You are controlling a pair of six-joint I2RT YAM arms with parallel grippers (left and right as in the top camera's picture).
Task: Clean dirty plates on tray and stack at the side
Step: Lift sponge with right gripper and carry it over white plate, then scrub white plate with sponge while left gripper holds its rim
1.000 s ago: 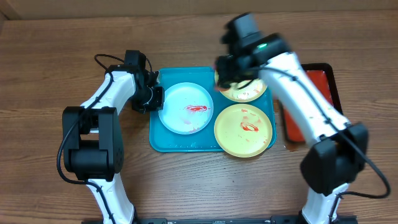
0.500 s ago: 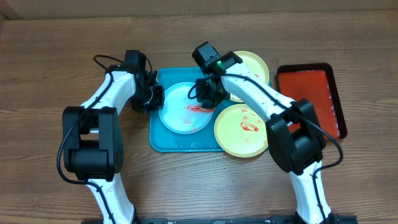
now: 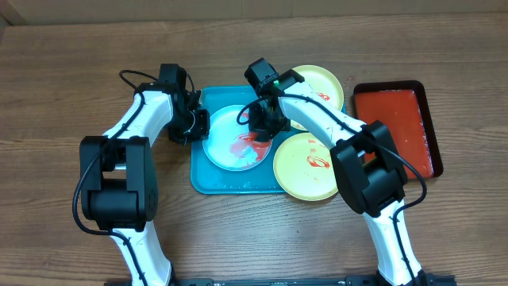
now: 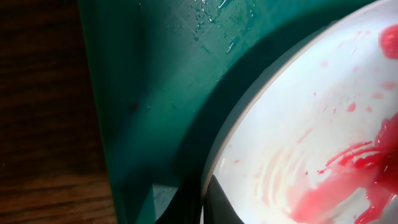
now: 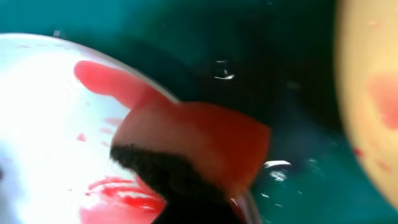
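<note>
The right claw (image 3: 260,131) grips a red sponge (image 5: 193,140) with a dark scrubbing face turned down. The sponge presses on the white plate (image 3: 226,147), on its right part near the rim. Wet red sauce streaks and spots lie on the plate around the sponge, and one pink smear runs out from under its top edge.

The left claw (image 3: 197,125) is at the opposite, left edge of the same plate. In the left wrist view a dark finger lies on the plate's inner face and a grey part sits just outside the rim, so the claw appears clamped on that rim.

The white plate lies flat in the left half of the tray (image 3: 238,184). Small drops of water glint on the bare tray floor beside it.

To the right, the near yellow plate (image 3: 305,171) sits at the tray's front right corner with a red smear in its middle, its edge reaching over the tray's front rim. The far yellow plate (image 3: 321,83) is at the rear right corner and reaches past the rear rim; the right arm crosses part of it.

The tray rests on the wooden counter (image 3: 63,79). A red tray (image 3: 394,119) with a dark rim lies on the counter to its right, apart from it.
</note>
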